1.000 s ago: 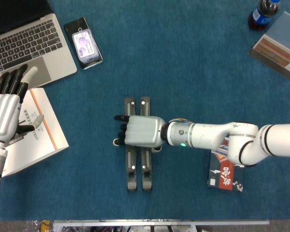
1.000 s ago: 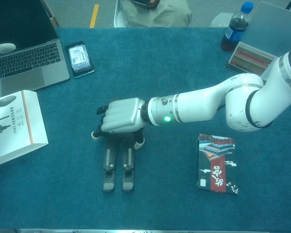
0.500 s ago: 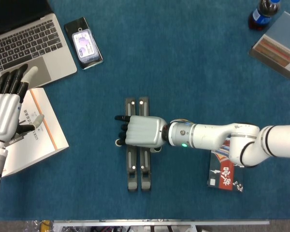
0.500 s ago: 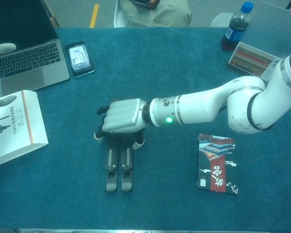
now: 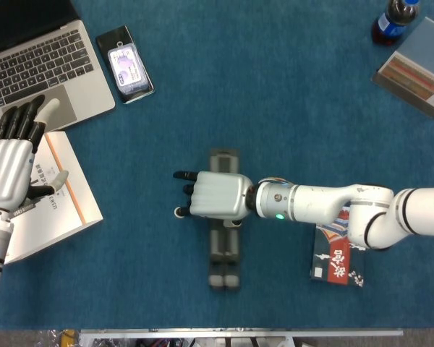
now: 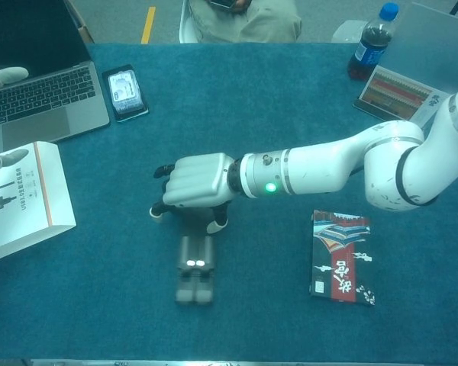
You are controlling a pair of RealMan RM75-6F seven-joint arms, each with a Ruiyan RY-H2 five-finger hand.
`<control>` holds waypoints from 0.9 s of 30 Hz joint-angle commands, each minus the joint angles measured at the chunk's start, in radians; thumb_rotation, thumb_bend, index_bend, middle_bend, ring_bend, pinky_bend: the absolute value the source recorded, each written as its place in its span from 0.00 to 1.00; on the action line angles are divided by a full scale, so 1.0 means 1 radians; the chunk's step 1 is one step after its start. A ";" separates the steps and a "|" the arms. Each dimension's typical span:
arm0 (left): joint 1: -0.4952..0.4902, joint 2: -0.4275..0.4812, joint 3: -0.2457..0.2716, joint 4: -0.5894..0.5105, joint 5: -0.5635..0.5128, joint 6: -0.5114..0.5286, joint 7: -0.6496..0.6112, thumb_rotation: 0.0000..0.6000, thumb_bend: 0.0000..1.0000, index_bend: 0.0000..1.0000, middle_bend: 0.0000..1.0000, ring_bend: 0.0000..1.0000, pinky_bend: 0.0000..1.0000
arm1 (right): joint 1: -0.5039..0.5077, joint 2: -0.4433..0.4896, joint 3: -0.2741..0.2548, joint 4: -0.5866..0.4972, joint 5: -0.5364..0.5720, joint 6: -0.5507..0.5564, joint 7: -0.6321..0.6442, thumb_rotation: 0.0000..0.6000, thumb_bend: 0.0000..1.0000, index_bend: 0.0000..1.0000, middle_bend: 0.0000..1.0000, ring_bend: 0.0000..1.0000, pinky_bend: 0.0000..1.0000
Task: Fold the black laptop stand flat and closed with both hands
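Now laptop stand (image 5: 223, 253) beneath right robot hand (image 5: 215, 195).

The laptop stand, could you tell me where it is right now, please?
In the head view the laptop stand lies mid-table under the right robot hand, left of the red-patterned booklet.

Top view: right hand on the narrow black folding laptop stand.
The white right hand (image 5: 215, 196) lies palm-down across the black laptop stand (image 5: 223, 249), whose two bars appear blurred and pressed together on the blue cloth-covered table (image 5: 289, 94). The white left hand (image 5: 11, 163), dark fingers extended, hovers above a white orange-edged box (image 5: 58, 210) beside a silver laptop (image 5: 40, 61).
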State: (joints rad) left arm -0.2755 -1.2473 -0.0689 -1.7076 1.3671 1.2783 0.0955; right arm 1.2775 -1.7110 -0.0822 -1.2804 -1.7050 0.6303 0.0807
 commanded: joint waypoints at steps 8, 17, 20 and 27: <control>-0.011 0.002 -0.005 -0.003 0.001 -0.010 0.002 1.00 0.25 0.00 0.00 0.00 0.00 | -0.028 0.059 0.026 -0.041 0.041 0.018 -0.024 1.00 0.18 0.15 0.52 0.26 0.01; -0.026 0.001 -0.010 -0.002 0.000 -0.027 0.007 1.00 0.25 0.00 0.00 0.00 0.00 | -0.085 0.137 0.067 -0.097 0.140 0.030 -0.113 1.00 0.18 0.09 0.32 0.14 0.01; -0.027 0.002 -0.011 -0.001 0.000 -0.026 0.008 1.00 0.25 0.00 0.00 0.00 0.00 | -0.096 0.151 0.073 -0.105 0.153 0.039 -0.125 1.00 0.18 0.07 0.27 0.10 0.01; -0.030 0.016 -0.006 0.026 0.024 -0.017 0.015 1.00 0.25 0.00 0.00 0.00 0.00 | -0.231 0.300 0.100 -0.229 0.291 0.171 -0.254 1.00 0.18 0.04 0.17 0.03 0.01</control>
State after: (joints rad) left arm -0.3058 -1.2340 -0.0768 -1.6852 1.3876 1.2581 0.1073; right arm 1.0938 -1.4562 0.0061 -1.4595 -1.4637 0.7543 -0.1213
